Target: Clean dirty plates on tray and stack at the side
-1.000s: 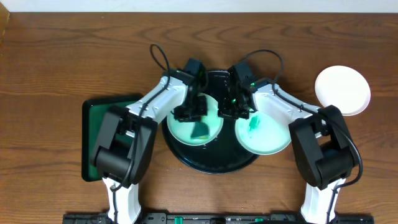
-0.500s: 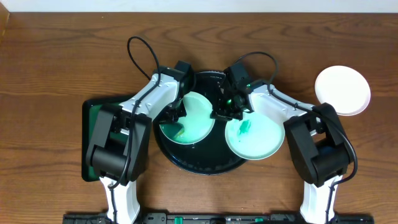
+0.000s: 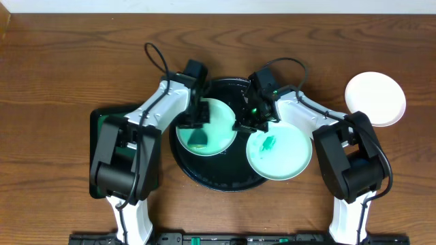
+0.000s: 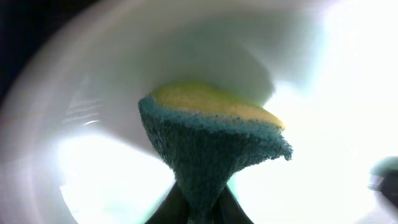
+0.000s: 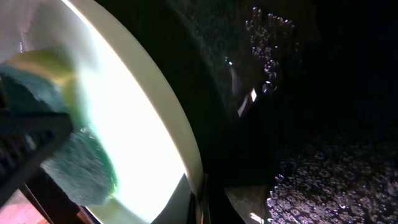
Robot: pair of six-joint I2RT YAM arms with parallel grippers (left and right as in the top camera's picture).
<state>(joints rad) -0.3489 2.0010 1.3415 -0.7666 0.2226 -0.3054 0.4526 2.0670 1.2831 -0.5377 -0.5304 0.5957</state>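
Scrub | left jaws clamped on yellow-teal foam sponge (image 4: 211, 149); small round pale-mint plate (image 3: 216, 122) under them, on large round black tray (image 3: 211, 182) | right jaws fully closed at its rim, hold unclear | press flat, sweep edge-to-edge.

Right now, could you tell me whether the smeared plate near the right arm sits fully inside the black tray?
Partly out: overhead, the plate overlaps the tray at its right rim, its outer part over the wooden table.
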